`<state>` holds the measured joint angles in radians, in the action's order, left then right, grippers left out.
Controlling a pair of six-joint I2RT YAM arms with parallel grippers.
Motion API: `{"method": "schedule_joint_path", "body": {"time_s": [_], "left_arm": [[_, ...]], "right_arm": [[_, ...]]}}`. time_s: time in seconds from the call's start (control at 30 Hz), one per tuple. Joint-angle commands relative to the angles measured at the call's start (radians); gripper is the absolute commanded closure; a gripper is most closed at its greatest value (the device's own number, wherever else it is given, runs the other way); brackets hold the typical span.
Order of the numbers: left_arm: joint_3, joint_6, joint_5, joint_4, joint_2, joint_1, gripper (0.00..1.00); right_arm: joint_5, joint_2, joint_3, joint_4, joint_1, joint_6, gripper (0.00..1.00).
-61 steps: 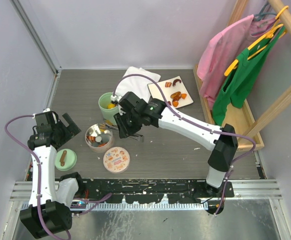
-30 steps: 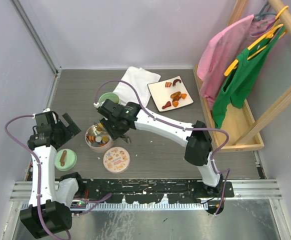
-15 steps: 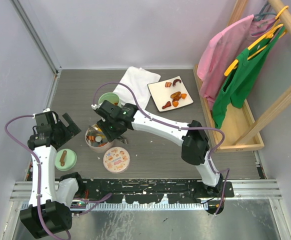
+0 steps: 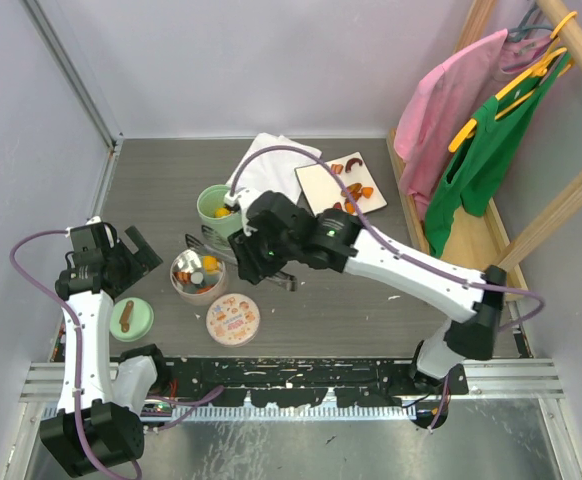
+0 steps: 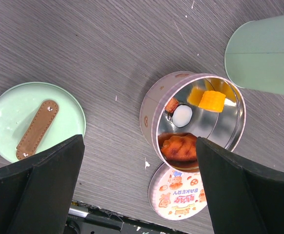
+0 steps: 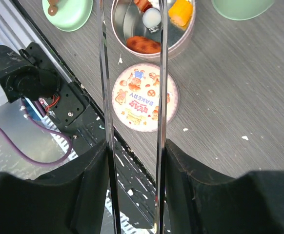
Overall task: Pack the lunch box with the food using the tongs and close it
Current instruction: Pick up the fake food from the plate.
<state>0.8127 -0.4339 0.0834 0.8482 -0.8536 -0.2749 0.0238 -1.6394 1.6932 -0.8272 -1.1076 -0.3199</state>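
The lunch box (image 5: 149, 112), a round metal tin, stands lidless on the grey counter (image 4: 331, 300). Inside it lie a few pieces of the food (image 5: 211, 100): a yellow-orange chunk, a small white round one, a reddish bit and a brown-orange piece against the wall nearest the arm bases. Just beside the lunch box on that near side lies a flat printed lid (image 4: 233, 318), picture side up. The right hand (image 6: 134, 146) is clenched on the tongs (image 6: 104, 73), grasping both thin metal arms between its fingers. The two arms run apart from the hand toward the lunch box, one crossing over its inside and the other passing just outside its rim. Their tips fall outside the wrist view, and nothing shows between them. The left hand (image 5: 139, 141) is released, fingers spread wide and holding nothing, and hovers to the left of the lunch box. A mint-green lid (image 5: 5, 117) with a brown knob rests left of the lunch box and nearer the bases. A mint-green cup (image 4: 214, 205) stands just beyond the lunch box, and a white plate (image 4: 316, 178) carrying more pieces lies well apart on its far right.
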Motion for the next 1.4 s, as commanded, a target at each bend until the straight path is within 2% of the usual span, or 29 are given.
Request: {"method": "schedule_joint_path", "body": {"time_s": [0.0,0.17,0.5,0.77,1.0,1.37], "left_arm": [[0.003,0.000,0.013,-0.035,0.002,0.005,0.02],[0.003,0.000,0.018,-0.036,0.001,0.004,0.02],[0.002,0.000,0.015,-0.035,0.002,0.005,0.02],[0.003,0.000,0.015,-0.035,0.003,0.005,0.02],[0.003,0.000,0.016,-0.035,0.001,0.005,0.02],[0.003,-0.001,0.016,-0.035,0.000,0.005,0.02]], "right_arm": [[-0.105,0.136,-0.084,0.034,0.020,0.002,0.50],[-0.204,0.222,-0.161,-0.001,0.082,-0.010,0.50],[-0.196,0.283,-0.241,-0.026,0.300,-0.018,0.50],[-0.194,0.264,-0.262,-0.029,0.332,-0.013,0.50],[-0.277,0.251,-0.262,-0.050,0.359,-0.004,0.50],[-0.277,0.238,-0.283,-0.056,0.422,0.015,0.48]]}}
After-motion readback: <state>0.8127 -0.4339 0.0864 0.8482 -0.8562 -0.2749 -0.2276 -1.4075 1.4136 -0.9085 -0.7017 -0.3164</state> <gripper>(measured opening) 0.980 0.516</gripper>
